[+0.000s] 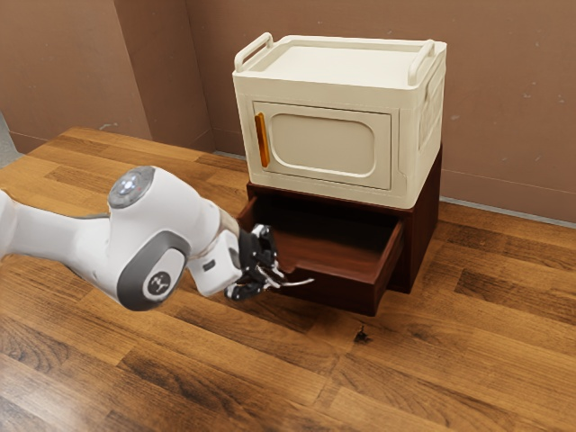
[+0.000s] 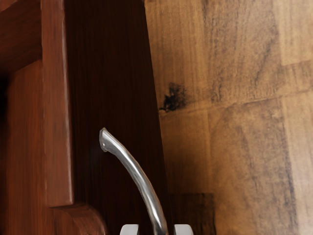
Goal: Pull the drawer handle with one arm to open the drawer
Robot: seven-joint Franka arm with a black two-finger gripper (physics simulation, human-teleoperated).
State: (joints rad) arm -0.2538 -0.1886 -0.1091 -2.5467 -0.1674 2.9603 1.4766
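Drawer (image 1: 335, 293) well out of the dark cabinet (image 1: 423, 234), below the pale box (image 1: 326, 146). Pulling step in hand, and probably close to finished. Curved metal handle (image 2: 141, 178) on the drawer's near face, right at the gripper (image 1: 275, 274), toward the exterior view's left. Cannot tell the claw's state, clamped or loose. If short of a full opening, draw straight back, away from the cabinet; if far enough, release and back off without nudging anything inward.
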